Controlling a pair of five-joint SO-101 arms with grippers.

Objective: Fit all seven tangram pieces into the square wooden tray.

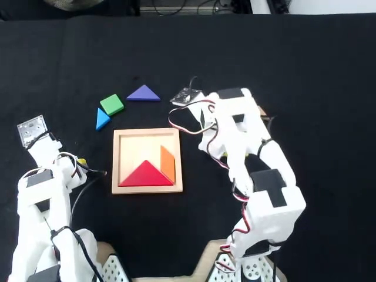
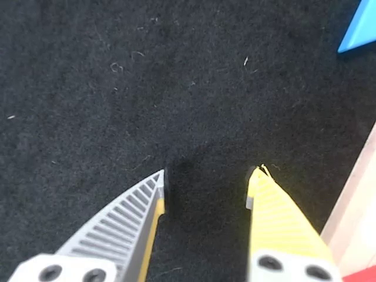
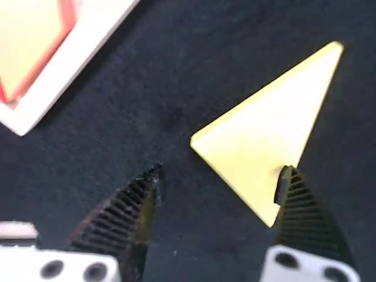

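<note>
The square wooden tray (image 1: 117, 160) lies mid-table with a red triangle (image 1: 145, 174) along its near side and an orange piece (image 1: 168, 163) at its right side. Beyond it lie a purple triangle (image 1: 143, 94), a green square (image 1: 111, 104) and a blue triangle (image 1: 102, 119). My right gripper (image 3: 220, 173) is open over the cloth to the right of the tray (image 3: 76, 59); one fingertip (image 3: 286, 182) overlaps the edge of a yellow triangle (image 3: 264, 144). My left gripper (image 2: 208, 175) is open over bare cloth just left of the tray (image 2: 352, 217), with the blue triangle (image 2: 359, 28) farther ahead.
Black cloth covers the table (image 1: 305, 70). The right arm (image 1: 241, 135) stands over the area right of the tray, with loose wires near it. The left arm (image 1: 44, 182) rises at the near left. A small brownish bit (image 1: 262, 111) peeks out beside the right arm.
</note>
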